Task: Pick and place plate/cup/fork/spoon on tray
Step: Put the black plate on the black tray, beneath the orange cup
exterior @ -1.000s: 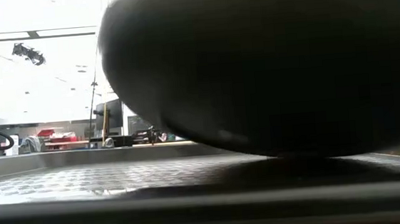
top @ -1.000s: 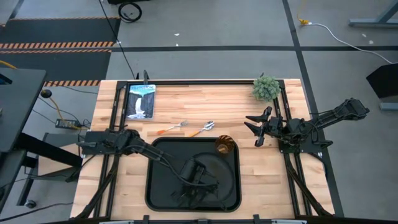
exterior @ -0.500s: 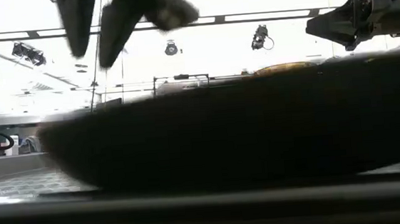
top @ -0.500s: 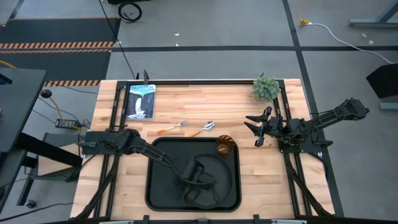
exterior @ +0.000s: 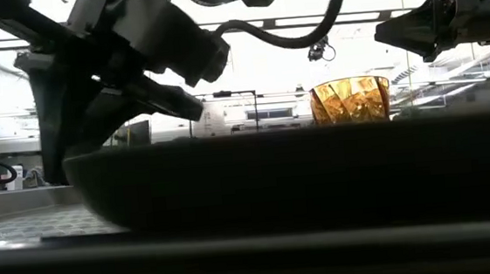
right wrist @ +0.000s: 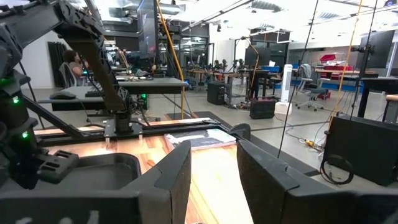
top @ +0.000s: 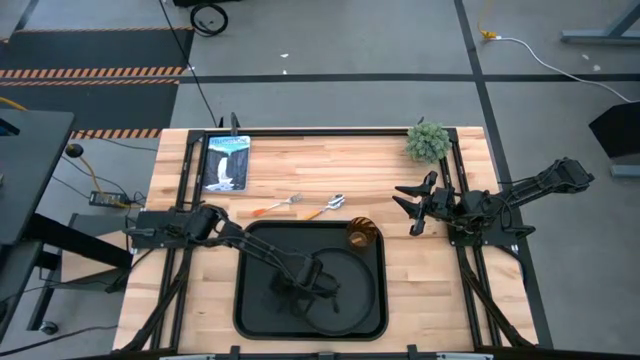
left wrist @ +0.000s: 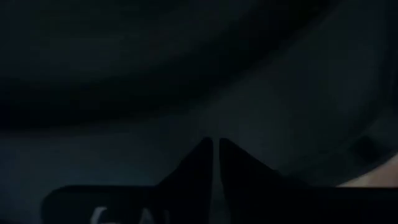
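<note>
On the wooden table (top: 330, 170) the tray (top: 258, 300) holds the plate (top: 352, 262), lying flat. My left claw (top: 300, 292) hangs over the tray just left of the plate, fingers (left wrist: 199, 163) pressed together, gripping nothing. The cup (top: 361, 235) stands in the tray's far right corner; the fork (top: 277, 206) and spoon (top: 327, 207) lie beyond the tray. My right claw (top: 408, 207) waits spread at the table's right.

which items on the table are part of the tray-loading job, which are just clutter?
Job items:
tray
plate, lying in the tray by the left end effector
cup, in the tray's corner
fork and spoon, on the table

Clutter:
picture book
small green plant
</note>
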### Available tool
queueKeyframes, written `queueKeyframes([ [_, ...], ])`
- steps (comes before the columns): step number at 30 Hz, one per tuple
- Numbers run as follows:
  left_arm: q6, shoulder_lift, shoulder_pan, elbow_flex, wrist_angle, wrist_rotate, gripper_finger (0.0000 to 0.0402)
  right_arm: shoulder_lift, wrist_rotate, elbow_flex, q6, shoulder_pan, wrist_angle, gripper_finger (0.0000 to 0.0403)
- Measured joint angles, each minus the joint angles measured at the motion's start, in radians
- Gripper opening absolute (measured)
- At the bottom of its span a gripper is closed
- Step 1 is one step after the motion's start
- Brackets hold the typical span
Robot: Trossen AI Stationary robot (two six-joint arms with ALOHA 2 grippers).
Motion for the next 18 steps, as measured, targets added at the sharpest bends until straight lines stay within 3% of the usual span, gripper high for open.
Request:
queueKeyframes([
  [18, 0.044, -0.008, 0.008, 0.0, 0.223, 0.001, 0.002, 0.0, 0.0, 0.0, 0.0, 0.0, 0.0, 0.0137],
])
